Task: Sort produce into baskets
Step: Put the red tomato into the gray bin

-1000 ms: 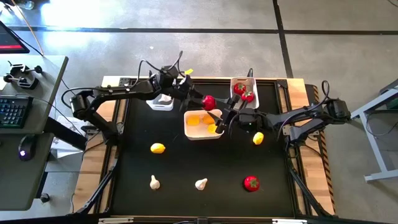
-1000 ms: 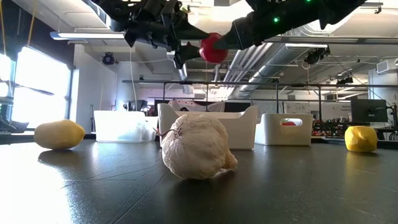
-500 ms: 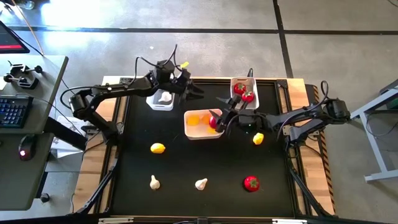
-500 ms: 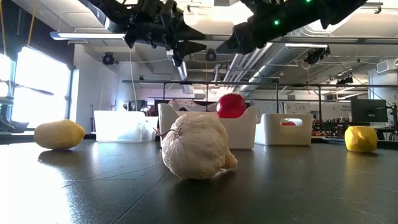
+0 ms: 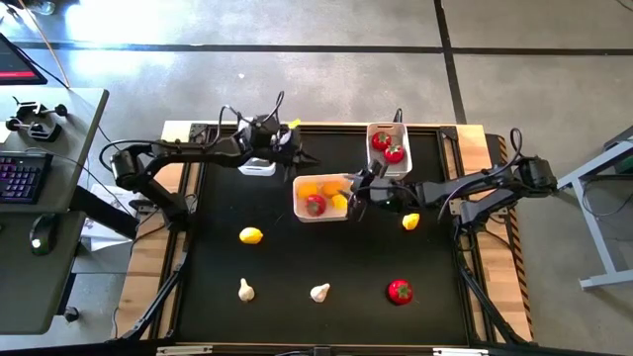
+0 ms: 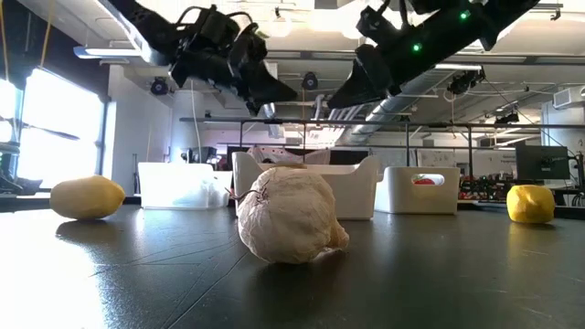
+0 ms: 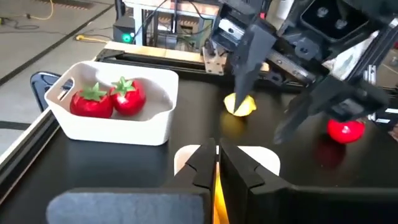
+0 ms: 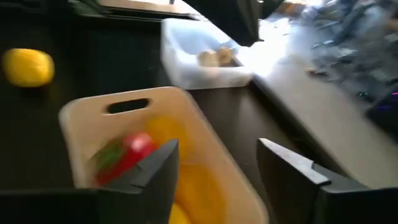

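Across the table (image 5: 223, 277): 3 baskets (image 5: 322, 199), 4 tomatoes (image 5: 400, 291), 4 garlics (image 5: 319, 292).

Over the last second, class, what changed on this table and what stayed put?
The red fruit left the left gripper, fell and now lies in the middle basket among yellow pieces. The left gripper shut and drew back; the right gripper stays by that basket. The loose produce and the other baskets kept their places.
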{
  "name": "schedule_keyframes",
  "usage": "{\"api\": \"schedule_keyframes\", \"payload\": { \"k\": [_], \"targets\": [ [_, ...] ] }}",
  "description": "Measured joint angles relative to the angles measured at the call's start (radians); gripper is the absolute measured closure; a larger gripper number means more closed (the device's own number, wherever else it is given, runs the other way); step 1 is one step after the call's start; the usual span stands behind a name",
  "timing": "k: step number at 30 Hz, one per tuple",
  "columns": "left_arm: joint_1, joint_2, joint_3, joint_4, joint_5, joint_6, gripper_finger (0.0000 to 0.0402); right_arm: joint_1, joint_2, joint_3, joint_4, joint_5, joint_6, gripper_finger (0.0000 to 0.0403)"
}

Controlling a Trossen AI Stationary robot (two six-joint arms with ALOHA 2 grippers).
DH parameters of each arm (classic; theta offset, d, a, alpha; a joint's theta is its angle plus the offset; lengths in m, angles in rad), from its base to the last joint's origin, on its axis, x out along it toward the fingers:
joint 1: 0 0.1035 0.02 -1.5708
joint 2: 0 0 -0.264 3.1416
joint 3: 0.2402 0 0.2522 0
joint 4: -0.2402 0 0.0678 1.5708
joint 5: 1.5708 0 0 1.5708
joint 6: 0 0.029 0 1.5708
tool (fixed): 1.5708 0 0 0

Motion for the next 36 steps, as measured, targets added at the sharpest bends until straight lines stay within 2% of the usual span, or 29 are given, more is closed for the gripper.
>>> {"api": "schedule_keyframes", "payload": {
  "k": [5, 9, 12, 15, 18, 22, 25, 30, 36],
  "targets": [
    [-0.033, -0.031, -0.105, 0.110, -0.004, -0.002, 0.0401, 0.000, 0.000, 0.000, -0.002, -0.159, 0.020, 0.0255],
    [-0.070, -0.071, -0.187, 0.167, -0.032, 0.008, 0.0401, 0.002, 0.006, 0.000, 0.001, -0.230, 0.040, 0.0289],
    [-0.099, -0.115, -0.248, 0.225, -0.091, 0.036, 0.0401, 0.010, 0.030, 0.000, 0.000, -0.243, 0.052, 0.0290],
    [-0.118, -0.164, -0.307, 0.254, -0.128, 0.039, 0.0401, 0.013, 0.077, 0.035, -0.026, -0.257, 0.051, 0.0266],
    [-0.131, -0.219, -0.357, 0.263, -0.141, 0.039, 0.0401, 0.014, 0.151, 0.102, -0.061, -0.282, 0.030, 0.0223],
    [-0.142, -0.288, -0.418, 0.271, -0.151, 0.036, 0.0401, 0.005, 0.264, 0.226, -0.142, -0.284, 0.024, 0.0161],
    [-0.146, -0.332, -0.446, 0.283, -0.169, 0.038, 0.0401, -0.014, 0.335, 0.336, -0.254, -0.283, 0.015, 0.0132],
    [-0.146, -0.375, -0.455, 0.283, -0.172, 0.042, 0.0401, -0.052, 0.411, 0.460, -0.374, -0.376, -0.132, 0.0120],
    [-0.146, -0.381, -0.455, 0.272, -0.169, 0.048, 0.0401, -0.102, 0.433, 0.513, -0.447, -0.546, -0.319, 0.0118]
  ]
}}
